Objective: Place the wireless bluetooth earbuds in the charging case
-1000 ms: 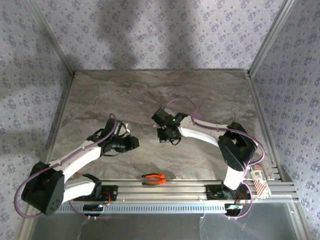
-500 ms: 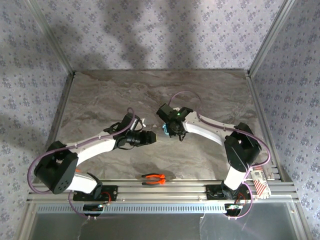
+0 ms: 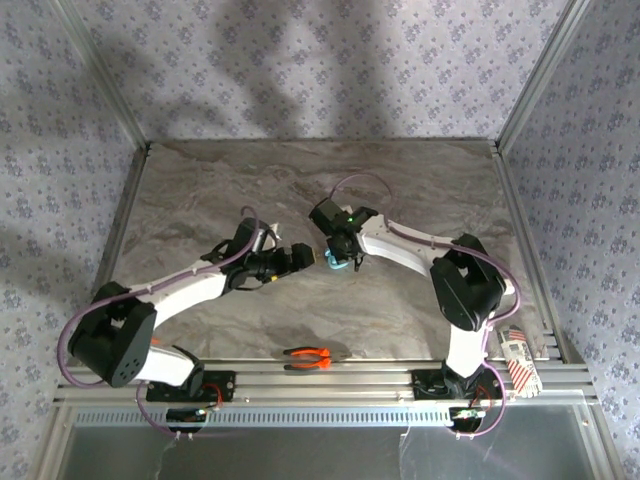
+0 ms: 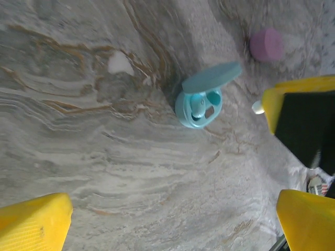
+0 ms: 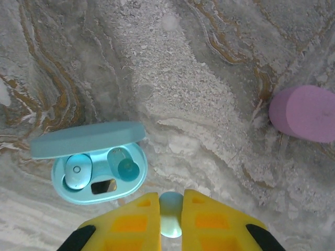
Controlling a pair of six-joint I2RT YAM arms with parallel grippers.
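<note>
The teal charging case (image 5: 99,175) lies open on the marble table, its lid (image 5: 86,138) raised. One teal earbud (image 5: 78,171) sits in its left slot; the right slot (image 5: 127,167) holds no earbud. My right gripper (image 5: 171,200) is shut on a second teal earbud (image 5: 171,222), just beside the case's near rim. A closed pinkish-purple case (image 5: 306,112) lies to the right. My left gripper (image 4: 172,222) is wide open with nothing between its fingers (image 4: 34,222), a short way from the teal case (image 4: 198,107). From above, both grippers (image 3: 300,257) (image 3: 335,255) meet at the table's middle.
Orange-handled pliers (image 3: 308,357) lie near the front rail. A white, red-striped object (image 3: 520,362) sits at the front right corner. Patterned walls and metal posts close in the table on three sides.
My left arm has stretched out towards the middle and its gripper now sits close beside the right one. The right gripper has shifted slightly over the teal case.
</note>
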